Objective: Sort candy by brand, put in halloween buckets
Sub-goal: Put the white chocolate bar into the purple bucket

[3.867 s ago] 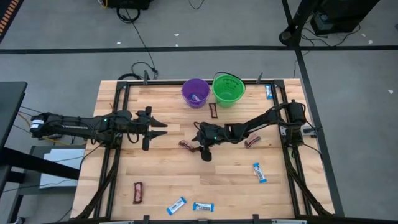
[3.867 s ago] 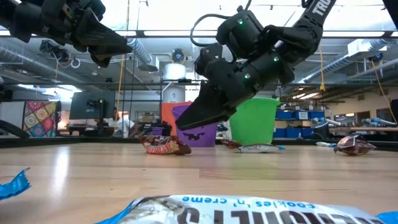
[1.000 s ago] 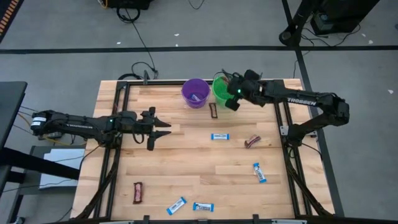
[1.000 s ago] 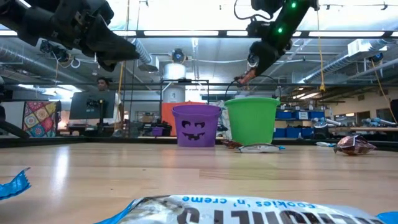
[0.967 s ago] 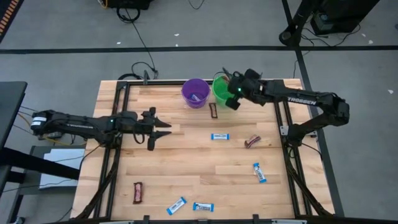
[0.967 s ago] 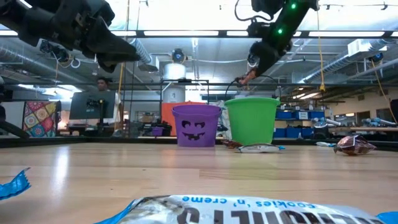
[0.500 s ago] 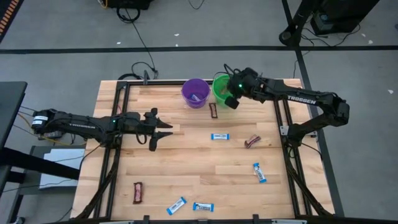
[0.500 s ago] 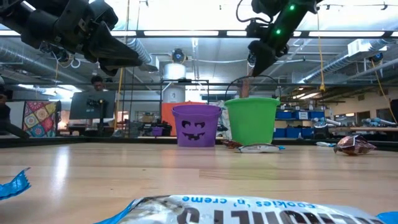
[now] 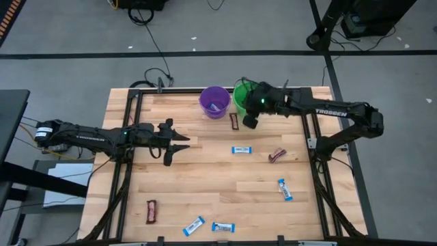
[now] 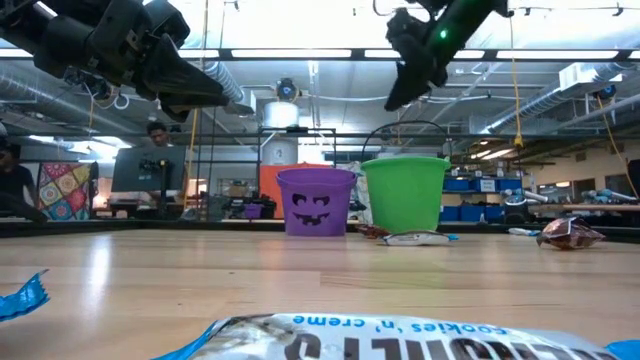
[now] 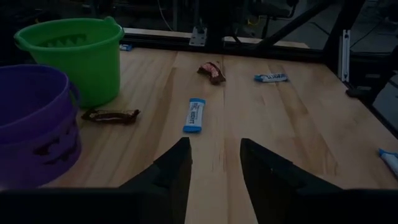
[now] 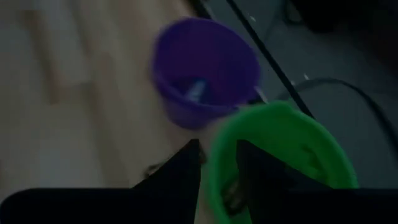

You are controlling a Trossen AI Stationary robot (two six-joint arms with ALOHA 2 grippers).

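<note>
My two arms are dark, nearly black, built of jointed segments. The right arm [image 9: 328, 109] carries white lettering along its side and a small green light near the wrist. My left claw [image 11: 214, 171] ends in two dark tapered fingers.

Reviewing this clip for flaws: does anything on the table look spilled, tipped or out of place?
Nothing stands out. The purple bucket and green bucket stand upright; unsorted candy lies loose on the table, one dark bar close beside the buckets.

Two buckets [image 9: 214, 101] side by side at table's [image 9: 205, 198] far edge, candy [image 9: 241, 150] scattered in front
</note>
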